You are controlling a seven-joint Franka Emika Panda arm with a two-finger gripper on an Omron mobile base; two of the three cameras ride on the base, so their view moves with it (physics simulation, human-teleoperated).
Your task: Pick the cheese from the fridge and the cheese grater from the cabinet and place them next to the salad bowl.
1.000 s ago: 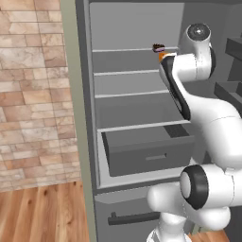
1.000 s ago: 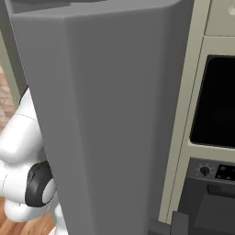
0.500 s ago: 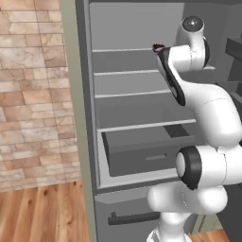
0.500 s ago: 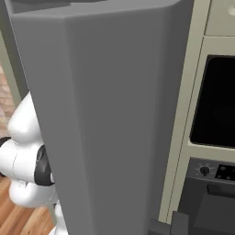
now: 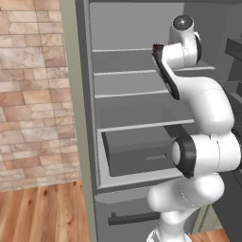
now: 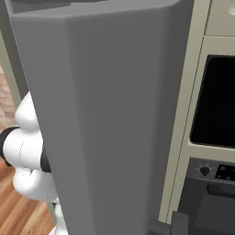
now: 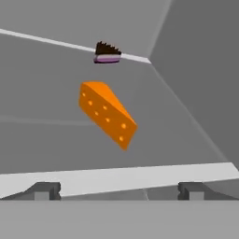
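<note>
The cheese (image 7: 107, 114), an orange wedge with small holes, lies on a grey shelf inside the fridge (image 5: 137, 126). In the hand view it sits just ahead of my gripper (image 7: 119, 190) and a little left of centre. The two dark fingertips (image 7: 44, 190) stand wide apart at the shelf's white front edge, open, with nothing between them. In the left base view my arm (image 5: 203, 99) reaches up into the fridge's upper shelf level. The cheese grater, the cabinet and the salad bowl are out of view.
A small dark brown piece with a pink layer (image 7: 107, 52) sits behind the cheese at the shelf's back, also seen at the arm's tip (image 5: 157, 46). A grey drawer (image 5: 137, 151) stands shut below. The fridge door (image 6: 114, 114) blocks the right base view, with an oven (image 6: 215, 105) beside it.
My arm has swung left and further into the fridge at the upper shelf. The gripper has stayed open.
</note>
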